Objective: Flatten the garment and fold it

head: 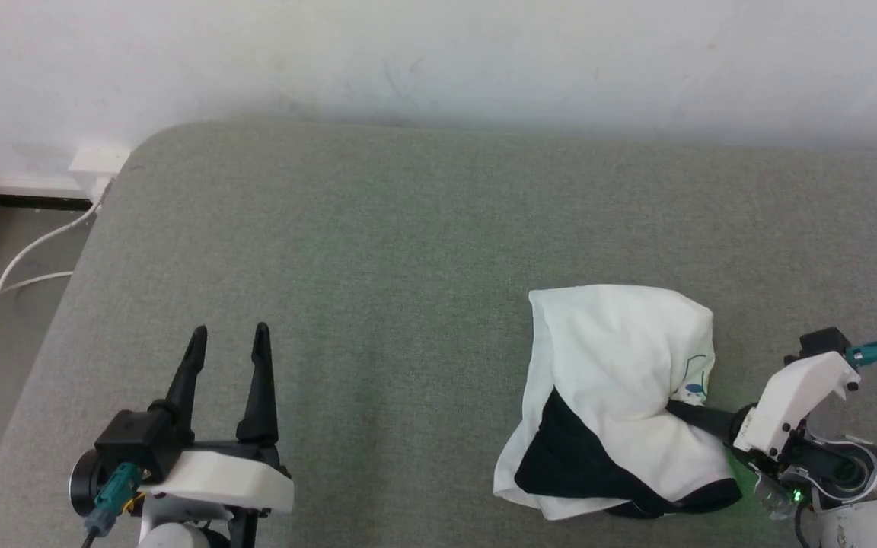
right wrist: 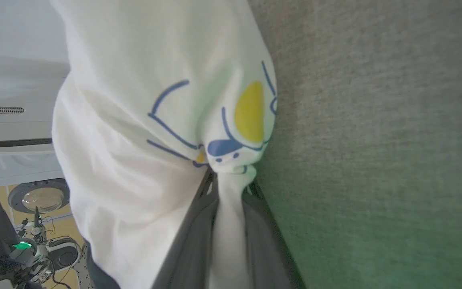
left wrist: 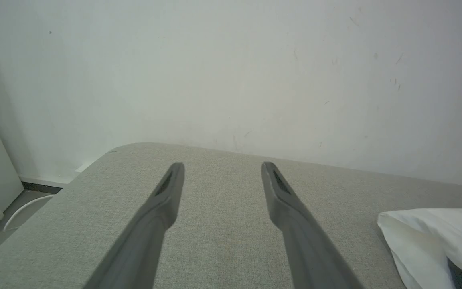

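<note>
Garment point(head: 621, 380): bunched heap on the right part of the grey cushion point(head: 377, 251).
Right gripper point(head: 678, 411): clamped on its white fold.
Left gripper point(head: 229, 339): fingers apart over bare cushion, near the left edge.
Open room: wide bare stretch between them.

Grey-green upholstered surface point(head: 408, 251), scuffed white wall point(head: 438, 53), white cable point(head: 35, 247) on floor point(head: 4, 335)

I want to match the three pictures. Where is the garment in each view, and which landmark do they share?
Head view: the garment lies bunched at the lower right.
Left wrist view: its white edge shows in the lower right corner.
Right wrist view: it covers the left and centre, pinched by the right gripper.
Shared landmark: the grey-green cushion under it.
</note>
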{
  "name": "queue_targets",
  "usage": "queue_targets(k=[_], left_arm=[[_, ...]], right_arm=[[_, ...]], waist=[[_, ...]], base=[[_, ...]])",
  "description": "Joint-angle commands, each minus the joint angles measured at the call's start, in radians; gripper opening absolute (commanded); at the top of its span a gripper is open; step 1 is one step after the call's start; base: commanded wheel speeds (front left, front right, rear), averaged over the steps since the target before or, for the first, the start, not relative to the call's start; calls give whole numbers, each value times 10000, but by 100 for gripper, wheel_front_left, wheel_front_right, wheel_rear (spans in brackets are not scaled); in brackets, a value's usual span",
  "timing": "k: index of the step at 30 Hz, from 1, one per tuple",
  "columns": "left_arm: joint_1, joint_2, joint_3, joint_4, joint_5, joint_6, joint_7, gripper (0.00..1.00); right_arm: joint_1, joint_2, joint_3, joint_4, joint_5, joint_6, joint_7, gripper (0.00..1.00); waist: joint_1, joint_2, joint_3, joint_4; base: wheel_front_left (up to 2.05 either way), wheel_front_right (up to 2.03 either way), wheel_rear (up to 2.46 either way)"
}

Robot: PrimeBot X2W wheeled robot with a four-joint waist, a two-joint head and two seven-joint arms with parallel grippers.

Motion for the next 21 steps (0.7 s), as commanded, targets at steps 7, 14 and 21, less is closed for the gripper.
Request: queue_targets(k=[7, 14, 21], left_arm=[[100, 7, -67, 145, 242, -28, -47, 100], [378, 25, -212, 64, 307, 27, -23, 100], [242, 10, -410, -71, 385, -6, -10, 100]], right_arm=[[-12, -983, 1522, -691, -1210, -7, -1080, 0], [361, -2213, 2858, -1769, -3387, -7, -1476, 0], [360, -2697, 2627, -1714, -4823, -7, -1299, 0]], waist=[[0, 0, -521, -348], [0, 0, -862, -1201], [0, 0, -273, -2665]], base=[[0, 0, 0], [0, 0, 0], [0, 0, 0]])
